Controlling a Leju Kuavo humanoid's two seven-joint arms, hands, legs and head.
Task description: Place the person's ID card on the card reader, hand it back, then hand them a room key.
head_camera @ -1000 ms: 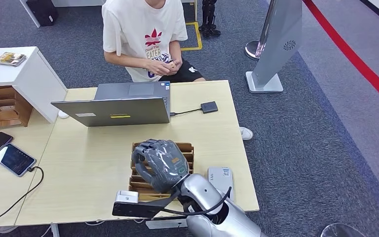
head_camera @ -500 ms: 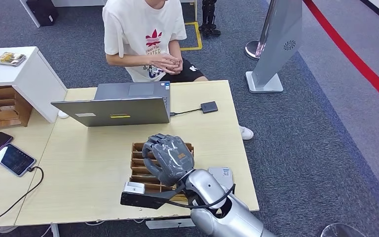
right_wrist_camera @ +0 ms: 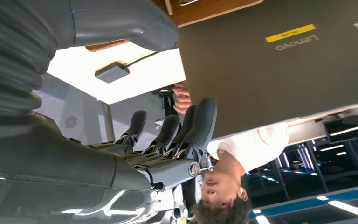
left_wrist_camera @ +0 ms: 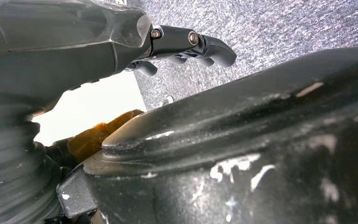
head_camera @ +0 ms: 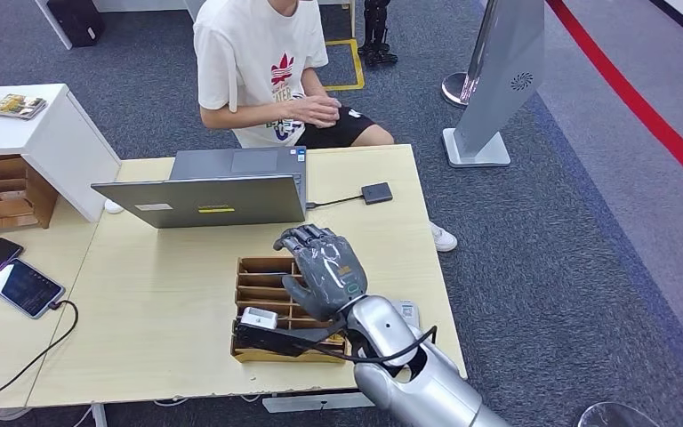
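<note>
Right hand raised above wooden compartment tray, fingers spread, holding nothing. Left hand hangs low over grey carpet, fingers nearly straight (cannot tell whether anything sits inside). Card reader, small dark pad on cable, lies on table just right of laptop. Person sits beyond laptop, hands together at lap; ID card not discernible. White card-like device sits at table's near right edge, partly hidden behind my forearm.

Right hand covers the right compartments of the wooden organizer; the card reader lies clear of its forearm.
</note>
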